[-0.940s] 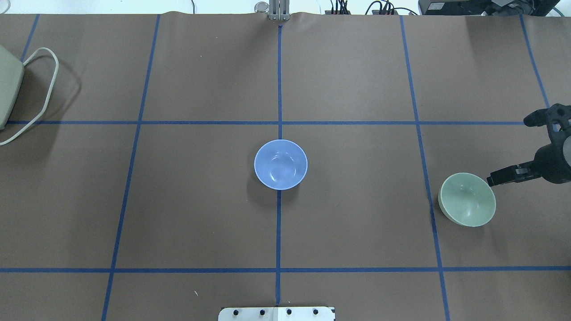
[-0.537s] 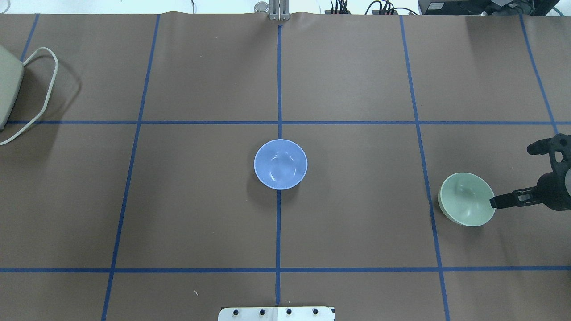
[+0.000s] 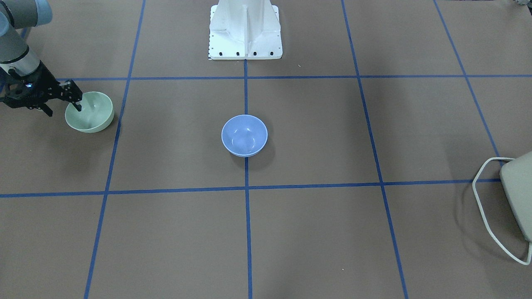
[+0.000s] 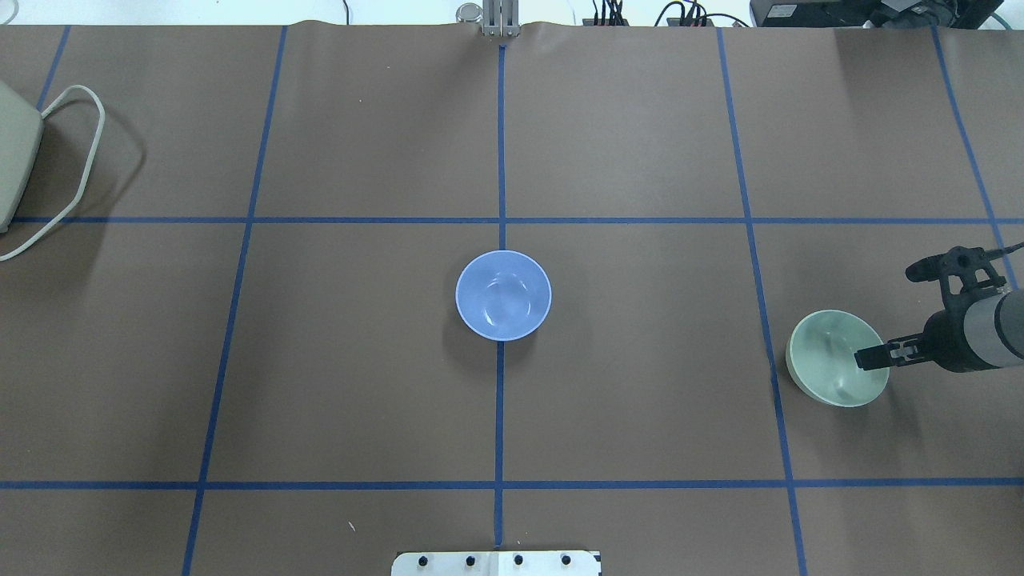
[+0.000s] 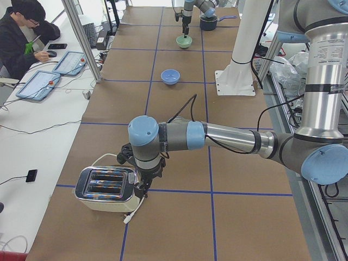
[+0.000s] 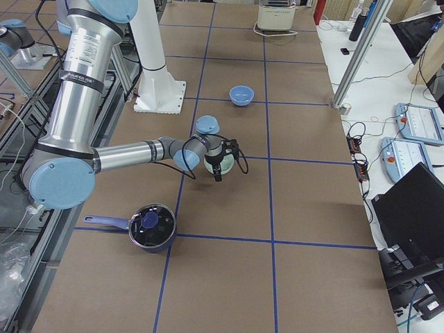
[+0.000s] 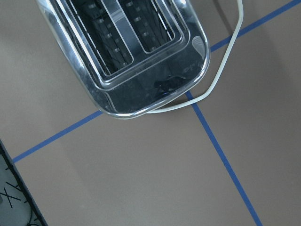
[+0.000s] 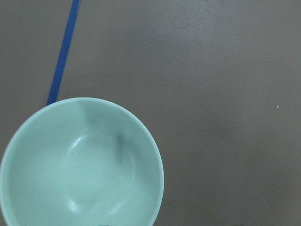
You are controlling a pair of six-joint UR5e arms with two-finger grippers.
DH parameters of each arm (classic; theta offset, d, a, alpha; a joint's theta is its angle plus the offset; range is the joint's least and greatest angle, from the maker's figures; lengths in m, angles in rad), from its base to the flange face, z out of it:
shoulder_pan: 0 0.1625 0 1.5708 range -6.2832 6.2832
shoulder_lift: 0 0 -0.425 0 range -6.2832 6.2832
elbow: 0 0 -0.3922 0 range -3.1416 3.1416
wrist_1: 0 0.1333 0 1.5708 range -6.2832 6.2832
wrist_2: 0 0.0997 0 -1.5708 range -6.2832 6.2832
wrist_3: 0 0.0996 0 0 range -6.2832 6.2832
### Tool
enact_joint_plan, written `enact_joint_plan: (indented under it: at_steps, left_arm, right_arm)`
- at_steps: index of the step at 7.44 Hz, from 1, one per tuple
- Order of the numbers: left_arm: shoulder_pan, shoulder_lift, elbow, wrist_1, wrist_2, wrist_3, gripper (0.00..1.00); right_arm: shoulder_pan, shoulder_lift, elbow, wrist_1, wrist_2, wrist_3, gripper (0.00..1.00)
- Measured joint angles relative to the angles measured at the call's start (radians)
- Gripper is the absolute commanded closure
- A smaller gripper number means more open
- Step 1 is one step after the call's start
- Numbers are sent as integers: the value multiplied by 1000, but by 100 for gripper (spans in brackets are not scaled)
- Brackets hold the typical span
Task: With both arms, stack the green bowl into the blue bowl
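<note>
The green bowl [image 4: 824, 360] stands upright at the table's right side; it also shows in the front view [image 3: 93, 112] and fills the lower left of the right wrist view [image 8: 80, 169]. The blue bowl [image 4: 503, 295] stands empty at the table's centre [image 3: 244, 135]. My right gripper [image 3: 62, 107] is open at the green bowl's outer rim, one finger [image 4: 868, 357] inside the bowl and the other outside it. My left gripper [image 5: 142, 187] hangs far off over a toaster; it is open.
A chrome toaster [image 5: 106, 187] with a white cord lies at the far left end [image 4: 12, 160]. A dark lidded pot [image 6: 151, 225] stands beyond the green bowl at the right end. The white pedestal [image 3: 245, 29] is at the robot's side.
My right gripper has come down at the green bowl's outer rim. Neither bowl has moved.
</note>
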Motion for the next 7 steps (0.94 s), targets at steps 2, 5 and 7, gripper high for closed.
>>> enact_joint_plan:
  at_steps: [2, 5, 7]
  left_arm:
    - [-1, 3, 3, -1, -6, 2, 1]
    - [-1, 26, 6, -1, -38, -17, 1]
    - [-1, 82, -6, -48, -143, -147, 1]
  right_arm:
    - [0, 12, -11, 1, 6, 7, 100]
    - [4, 13, -1, 1, 16, 8, 100]
    - [23, 17, 18, 0, 48, 8, 100]
